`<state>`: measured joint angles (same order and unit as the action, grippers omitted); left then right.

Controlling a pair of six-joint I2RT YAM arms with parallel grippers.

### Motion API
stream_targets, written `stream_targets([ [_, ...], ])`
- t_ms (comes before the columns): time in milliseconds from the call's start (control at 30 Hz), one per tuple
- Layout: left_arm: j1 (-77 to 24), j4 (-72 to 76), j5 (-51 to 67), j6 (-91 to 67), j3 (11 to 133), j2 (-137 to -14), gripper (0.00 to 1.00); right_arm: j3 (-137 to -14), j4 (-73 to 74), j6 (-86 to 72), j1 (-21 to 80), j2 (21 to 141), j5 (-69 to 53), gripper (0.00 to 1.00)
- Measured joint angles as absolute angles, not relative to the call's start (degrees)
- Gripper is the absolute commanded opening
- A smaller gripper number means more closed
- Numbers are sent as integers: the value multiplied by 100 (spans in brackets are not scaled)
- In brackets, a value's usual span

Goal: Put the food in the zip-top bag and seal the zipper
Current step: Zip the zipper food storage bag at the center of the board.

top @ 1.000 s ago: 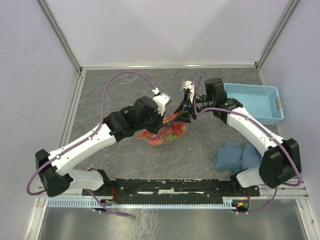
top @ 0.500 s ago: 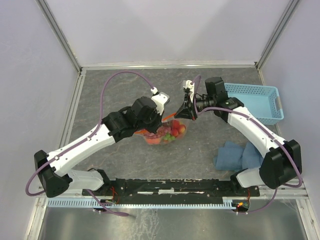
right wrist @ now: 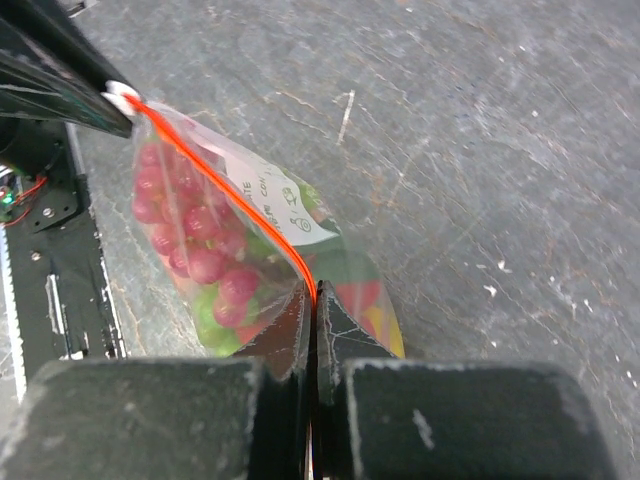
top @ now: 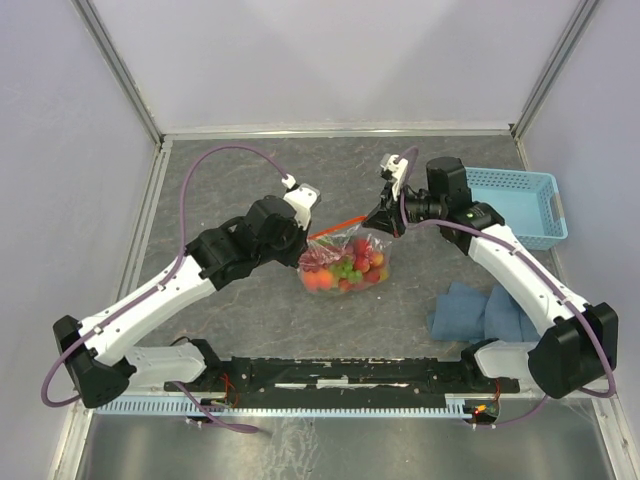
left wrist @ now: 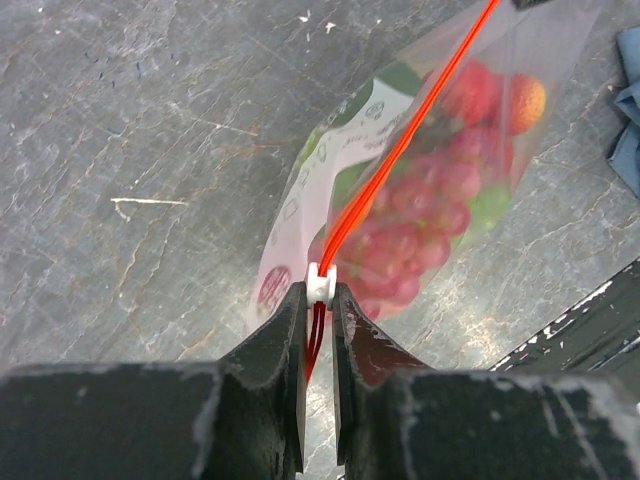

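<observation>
Two grippers (left [left wrist: 318,296], right [right wrist: 313,302]) on zipper [left wrist: 397,150]

The grey surface [top: 230,190] lies open at the far side and on the left. The zip-top bag [top: 345,265] in the centre, stretched between left arm [top: 160,290] and right arm [top: 520,265], bars passage there. A blue basket [top: 520,205] takes up the far right and a blue cloth [top: 470,312] the near right.

Only print: white label patch [right wrist: 285,208] on the zip-top bag [right wrist: 200,255]. Small dark lettering plus round logos. Too blurred to read.
</observation>
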<state>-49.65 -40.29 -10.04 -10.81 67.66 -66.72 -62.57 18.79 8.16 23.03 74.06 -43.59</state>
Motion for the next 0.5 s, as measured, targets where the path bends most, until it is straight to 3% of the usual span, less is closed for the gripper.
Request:
stream_targets([
  [500, -4383, -4136, -989, -1114, 6558, -6466, 3, -6134, 1824, 169, 1986, 7406, -3439, 2],
])
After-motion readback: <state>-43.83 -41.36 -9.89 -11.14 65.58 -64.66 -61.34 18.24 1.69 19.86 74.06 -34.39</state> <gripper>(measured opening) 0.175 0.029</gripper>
